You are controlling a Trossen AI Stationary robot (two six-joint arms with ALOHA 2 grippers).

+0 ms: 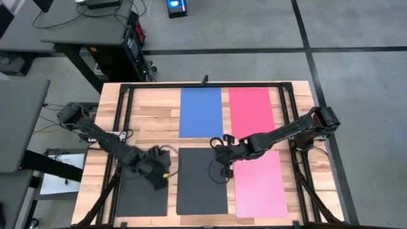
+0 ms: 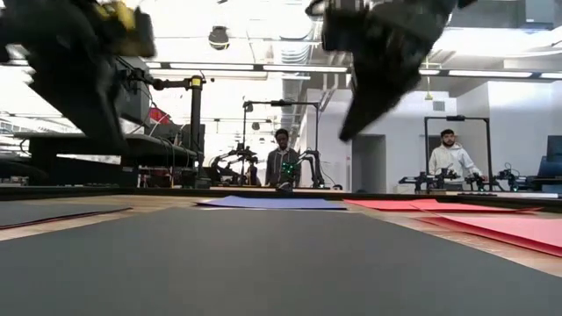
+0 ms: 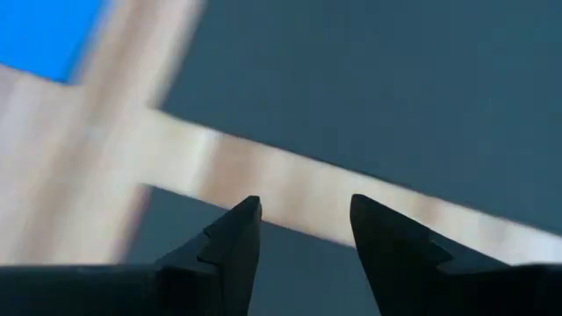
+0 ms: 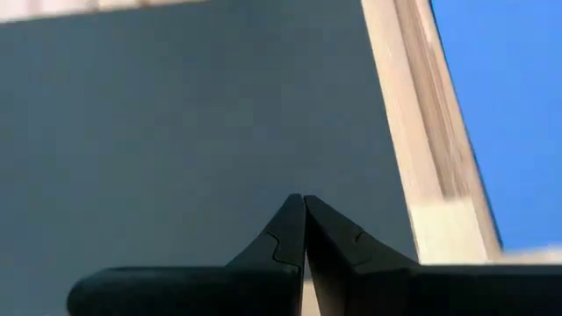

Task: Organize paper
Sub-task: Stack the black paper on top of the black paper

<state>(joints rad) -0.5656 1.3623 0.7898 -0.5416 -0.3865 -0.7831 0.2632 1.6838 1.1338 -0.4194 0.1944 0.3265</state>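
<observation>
Two pincers hover over the dark sheets (image 1: 201, 181): left pincer (image 1: 160, 179) apart, right pincer (image 1: 224, 170) together. Alignment step; next, nudge edges parallel.

A light wooden table (image 1: 159, 108) carries a black metal frame (image 1: 127, 89) around its edges. At its 11 o'clock, on grey floor, stands a dark workbench (image 1: 89, 38). Beyond the table's far edge, two people (image 2: 282, 158) (image 2: 451, 158) stand among equipment stands.

left gripper (image 3: 303, 230) jaws parted, empty; right gripper (image 4: 305, 230) jaws closed.
</observation>
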